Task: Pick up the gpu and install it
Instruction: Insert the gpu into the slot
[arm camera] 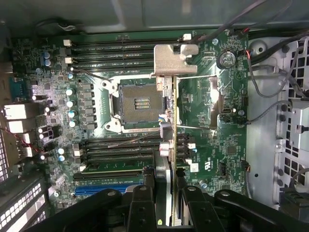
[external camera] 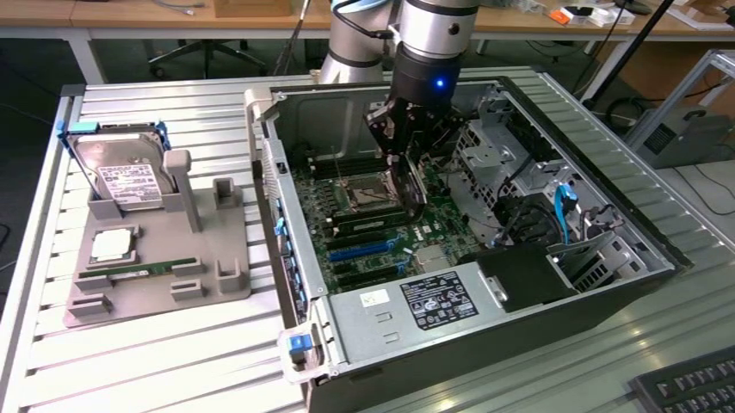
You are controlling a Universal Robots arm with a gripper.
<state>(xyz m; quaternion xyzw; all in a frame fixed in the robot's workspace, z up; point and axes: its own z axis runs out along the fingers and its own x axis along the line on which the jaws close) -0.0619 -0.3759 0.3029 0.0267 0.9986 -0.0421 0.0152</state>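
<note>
My gripper (external camera: 404,159) hangs inside the open computer case (external camera: 293,284), shut on the gpu (external camera: 410,191). The gpu is a thin dark card held edge-on over the motherboard (external camera: 365,225), beside the empty processor socket (external camera: 370,194). In the wrist view the gpu (arm camera: 169,125) runs away from the black fingers (arm camera: 142,205) as a slim strip. Its silvery end bracket (arm camera: 175,59) sits at the far end, above the memory slots. The blue expansion slots (external camera: 361,251) lie nearer the power supply, apart from the card.
A grey parts holder (external camera: 213,258) stands on the slatted table at the exterior view's left, carrying a hard drive (external camera: 120,179), a processor (external camera: 112,245) and a green RAM stick (external camera: 138,272). A power supply (external camera: 431,301), drive cage (external camera: 505,151) and blue cables (external camera: 563,206) crowd the case.
</note>
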